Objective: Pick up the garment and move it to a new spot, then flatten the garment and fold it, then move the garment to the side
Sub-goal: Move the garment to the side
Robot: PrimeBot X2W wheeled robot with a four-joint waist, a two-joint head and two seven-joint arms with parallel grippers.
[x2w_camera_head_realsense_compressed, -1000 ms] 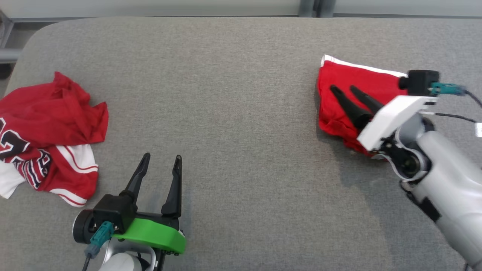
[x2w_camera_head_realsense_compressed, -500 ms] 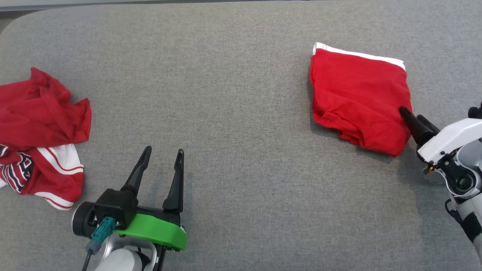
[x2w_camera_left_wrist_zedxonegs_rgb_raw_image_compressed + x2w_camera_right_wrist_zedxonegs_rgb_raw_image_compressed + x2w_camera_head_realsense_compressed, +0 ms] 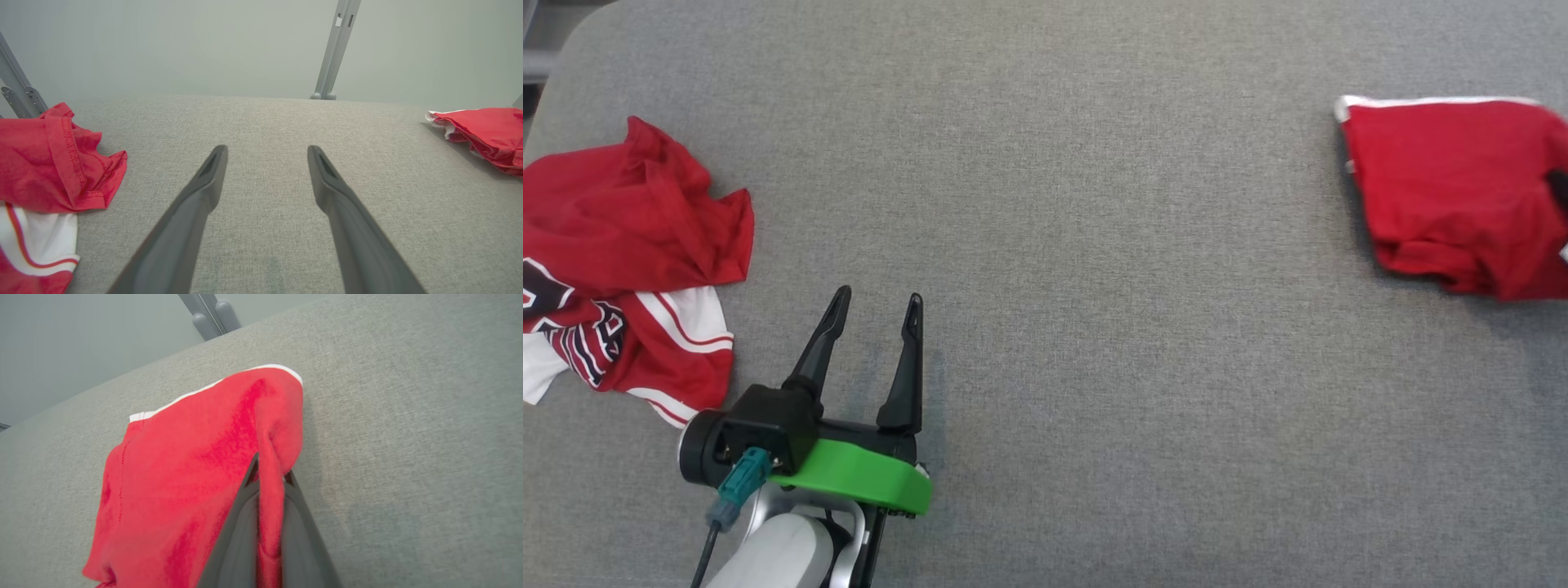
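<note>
Last step, moving it aside: right gripper pinches a ridge of the folded red garment between its fingertips. Left gripper is spread and empty. The next move calls for a sideways drag that keeps the folds.

The only print lies on the crumpled jersey at the left. A black figure edged in white, likely part of a number, runs off the head view's left edge and is too cut off to read. Below it, dark lettering with white outlines sits in a fold and cannot be made out. On the folded garment at the right, no writing can be read.
</note>
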